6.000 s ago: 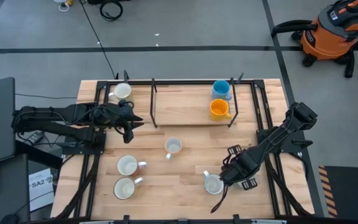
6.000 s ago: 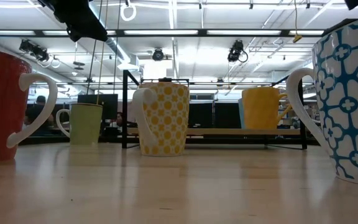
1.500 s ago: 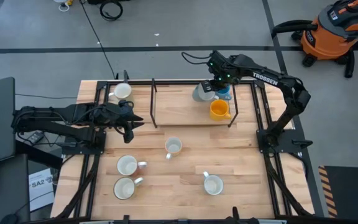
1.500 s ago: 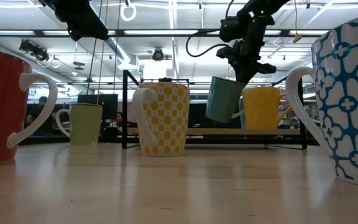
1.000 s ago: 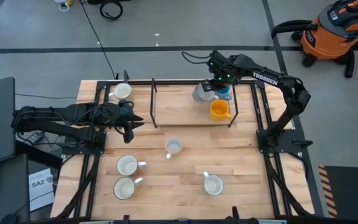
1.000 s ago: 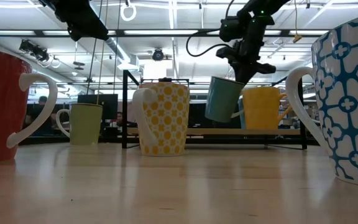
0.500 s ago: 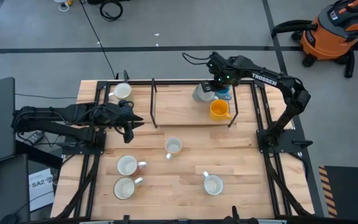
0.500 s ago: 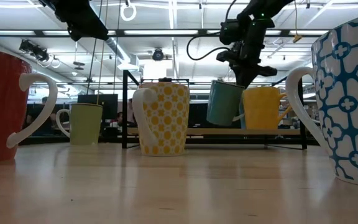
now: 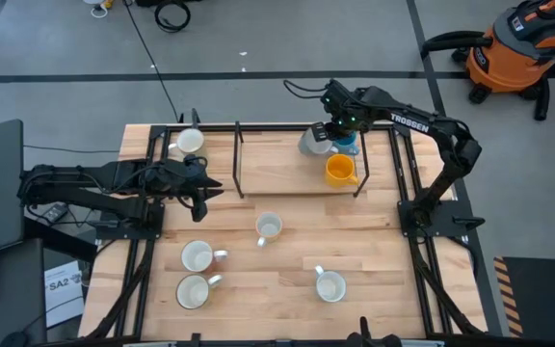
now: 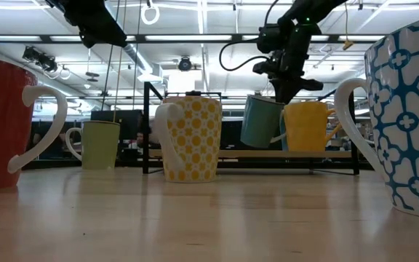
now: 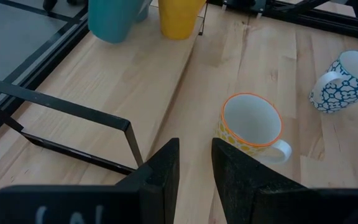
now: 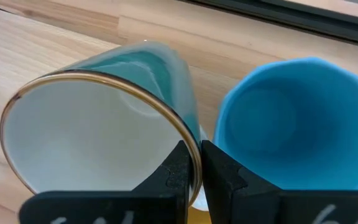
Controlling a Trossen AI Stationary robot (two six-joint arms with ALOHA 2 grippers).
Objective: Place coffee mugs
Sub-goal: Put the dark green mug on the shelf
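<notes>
The right pincer is gripping the teal mug by its rim and has been easing it lower toward the rack shelf at upper centre, beside the blue mug; placement is nearing, while the left pincer is waiting half-open at the counter's left

Lighting: bright, even; ceiling strip lights glare behind the grippers. Shadows soft. Nearest mugs in low view slightly blurred.
</notes>
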